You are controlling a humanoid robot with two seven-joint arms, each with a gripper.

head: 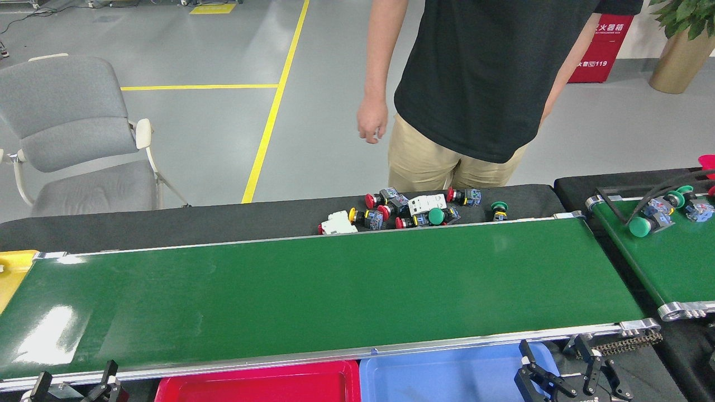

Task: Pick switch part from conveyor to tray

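The conveyor (335, 285) is the long glossy green belt across the middle, and no switch part lies on it. A pile of switch parts (413, 209) with red, green and yellow caps sits on the black cloth just behind its far rail. A red tray (262, 385) and a blue tray (441, 377) stand below the near rail. My left gripper (72, 382) is at the bottom left edge, open and holding nothing. At the bottom right, beside the blue tray, my right gripper (564, 374) is also open and holding nothing.
A person (475, 84) stands behind the table, one hand (371, 120) hanging down. A shorter green belt (670, 262) at the right carries switch parts (651, 218) under a black guide bar. A yellow tray (14, 268) sits at the left end. A grey chair (78, 139) stands back left.
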